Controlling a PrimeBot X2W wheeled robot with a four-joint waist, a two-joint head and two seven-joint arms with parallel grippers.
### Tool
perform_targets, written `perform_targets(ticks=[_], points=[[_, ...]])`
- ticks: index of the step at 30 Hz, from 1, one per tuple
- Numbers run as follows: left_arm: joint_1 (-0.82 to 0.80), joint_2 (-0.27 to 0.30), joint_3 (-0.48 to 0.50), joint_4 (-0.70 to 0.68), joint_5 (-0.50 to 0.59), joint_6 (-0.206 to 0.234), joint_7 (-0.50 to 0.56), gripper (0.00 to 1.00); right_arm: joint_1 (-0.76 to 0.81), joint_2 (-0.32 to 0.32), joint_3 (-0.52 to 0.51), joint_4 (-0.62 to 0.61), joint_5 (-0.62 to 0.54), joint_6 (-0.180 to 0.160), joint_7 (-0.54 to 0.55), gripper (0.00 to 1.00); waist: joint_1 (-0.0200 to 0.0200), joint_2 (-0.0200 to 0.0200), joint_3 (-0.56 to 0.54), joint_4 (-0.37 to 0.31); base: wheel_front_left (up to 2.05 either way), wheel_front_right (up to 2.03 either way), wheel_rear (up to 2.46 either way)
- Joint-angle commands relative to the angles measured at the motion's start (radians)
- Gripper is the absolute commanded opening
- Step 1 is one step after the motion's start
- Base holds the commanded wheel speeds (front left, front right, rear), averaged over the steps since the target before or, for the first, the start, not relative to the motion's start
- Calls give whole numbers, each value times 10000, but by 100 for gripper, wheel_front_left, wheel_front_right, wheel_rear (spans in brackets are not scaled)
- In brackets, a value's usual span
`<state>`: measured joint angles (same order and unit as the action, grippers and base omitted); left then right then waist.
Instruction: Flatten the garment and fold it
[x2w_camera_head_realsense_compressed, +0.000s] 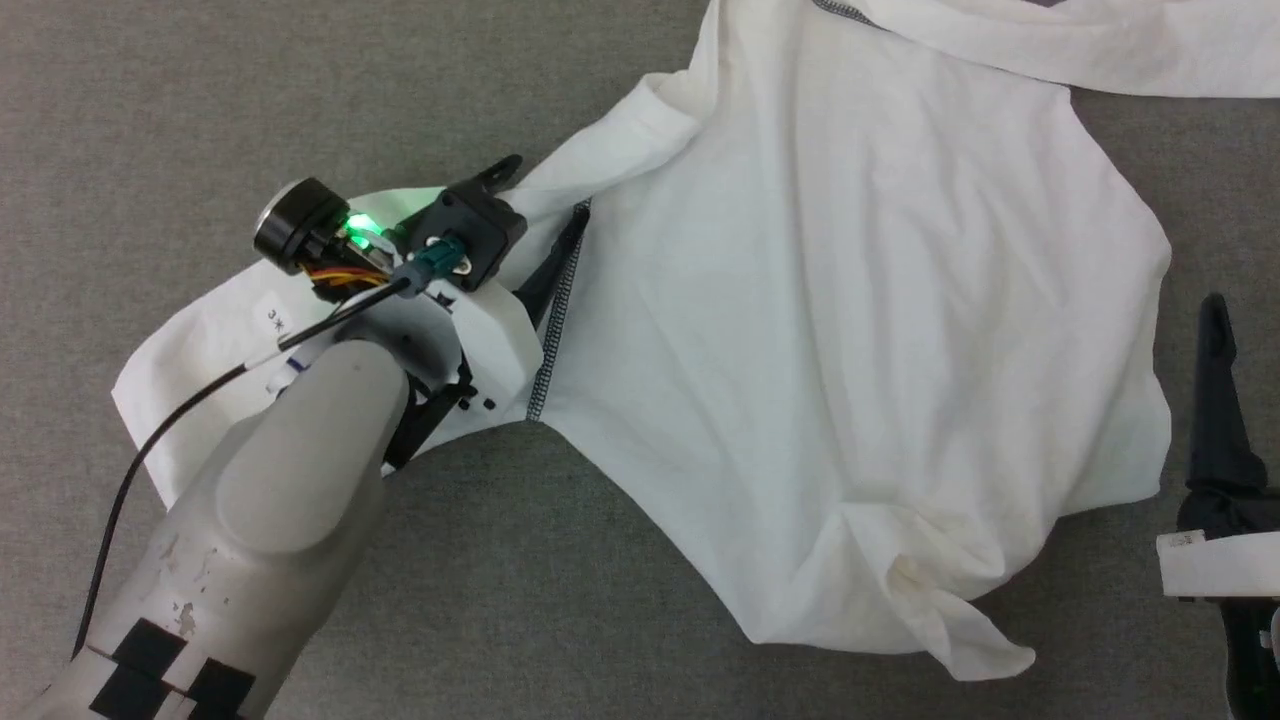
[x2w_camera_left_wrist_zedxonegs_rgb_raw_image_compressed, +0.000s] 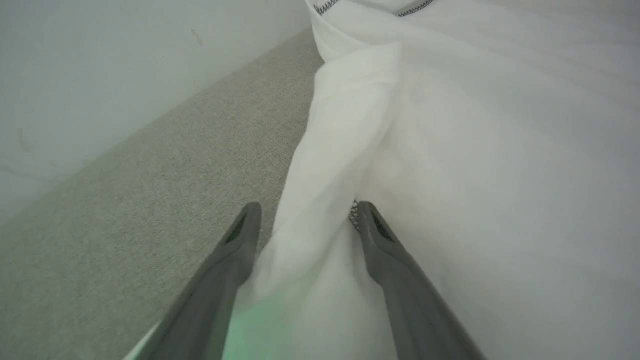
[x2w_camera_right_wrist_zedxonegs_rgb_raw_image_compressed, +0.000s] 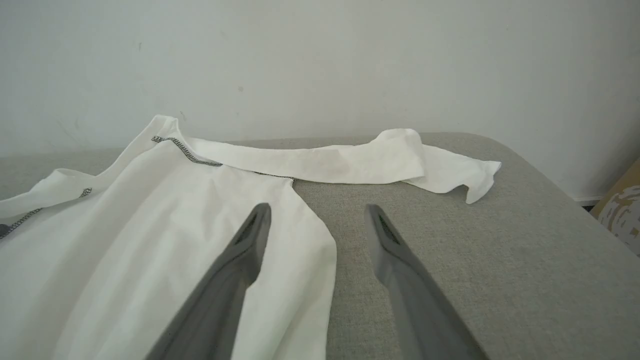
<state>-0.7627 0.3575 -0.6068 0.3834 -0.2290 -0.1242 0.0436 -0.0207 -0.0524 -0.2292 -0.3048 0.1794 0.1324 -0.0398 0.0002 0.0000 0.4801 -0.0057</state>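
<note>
The left gripper (x2w_camera_left_wrist_zedxonegs_rgb_raw_image_compressed: 307, 217) has its fingers (x2w_camera_left_wrist_zedxonegs_rgb_raw_image_compressed: 247, 235) spread. A bunched fold of the garment (x2w_camera_left_wrist_zedxonegs_rgb_raw_image_compressed: 450, 150) rises between them, and one tip sits beside a short run of dark stitching. The cloth seems to lie loose between the fingers rather than pinched, though the close view makes this hard to judge. In the head view the wrist, with its green light (x2w_camera_head_realsense_compressed: 362, 224), sits over the near sleeve, and the pale forearm (x2w_camera_head_realsense_compressed: 270, 500) slants in from the lower left. The shirt lies spread but rumpled on the grey surface (x2w_camera_head_realsense_compressed: 150, 120), its other sleeve stretched along the far side. The right gripper (x2w_camera_right_wrist_zedxonegs_rgb_raw_image_compressed: 317, 220), fingers apart and holding nothing, hovers at the shirt's right edge, one finger over cloth and the other over bare surface.
</note>
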Motion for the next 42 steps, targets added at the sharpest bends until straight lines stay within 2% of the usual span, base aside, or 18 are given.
perform_targets(ticks=[1, 2, 3, 10, 14, 18, 19, 20, 21, 24, 32, 37, 42], points=[[-206, 23, -36, 152, 4, -64, -131, 74, -176, 22, -6, 23, 81, -17, -63, 100, -2, 0, 174, -125, 0, 0, 0], [-253, -10, -26, 229, -17, -62, -228, 22, -199, 22, -20, 33, 78, -17, -58, 100, -2, 0, 181, -117, 0, 0, 0], [-284, -44, -15, 290, -53, -63, -322, 0, -221, 22, -35, 45, 72, -17, -50, 100, -2, 0, 169, -102, 0, 0, 0], [-324, -299, 374, 148, -1051, -63, -495, 0, -189, 22, -144, 125, 59, -17, 61, 100, -2, 0, -193, 114, 0, 0, 0], [-548, -163, 838, -159, -1943, -64, -13, 0, -168, 22, -76, 96, 115, -17, 144, 100, -2, 0, -137, 168, 0, 0, 0], [-930, -52, 1341, 330, -2614, -38, 498, 0, -246, 22, 79, 26, 162, -17, 276, 100, -2, 0, 195, 135, 0, 0, 0], [-1038, -31, 1436, 541, -2661, 35, 524, 4, -285, 22, 114, 0, 166, -17, 286, 100, -2, 0, 288, 106, 0, 0, 0], [-1130, -16, 1499, 759, -2662, 123, 523, 25, -325, 22, 139, -9, 175, -17, 295, 100, -2, 0, 369, 74, 0, 0, 0], [-1215, 2, 1523, 962, -2605, 220, 485, 100, -357, 22, 150, -10, 179, -17, 304, 100, -2, 0, 438, 47, 0, 0, 0], [-1383, -104, 1584, 1344, -2514, 395, 53, 100, -398, 22, 103, -1, 162, -17, 322, 100, -2, 0, 558, 25, 0, 0, 0], [-1266, -398, 1639, 1484, -2572, 472, -983, 100, -386, 22, 61, 244, 196, -17, 346, 100, -2, 0, 190, 382, 0, 0, 0], [-580, -202, 1607, 490, -2355, 807, -1519, 100, -339, 22, 130, 437, 198, -17, 370, 100, -2, 0, -381, 601, 0, 0, 0], [836, 26, 1449, -1383, -2327, 1228, -1460, 100, -109, 22, 54, 567, 287, -17, 422, 100, -2, 0, -865, 731, 0, 0, 0]])
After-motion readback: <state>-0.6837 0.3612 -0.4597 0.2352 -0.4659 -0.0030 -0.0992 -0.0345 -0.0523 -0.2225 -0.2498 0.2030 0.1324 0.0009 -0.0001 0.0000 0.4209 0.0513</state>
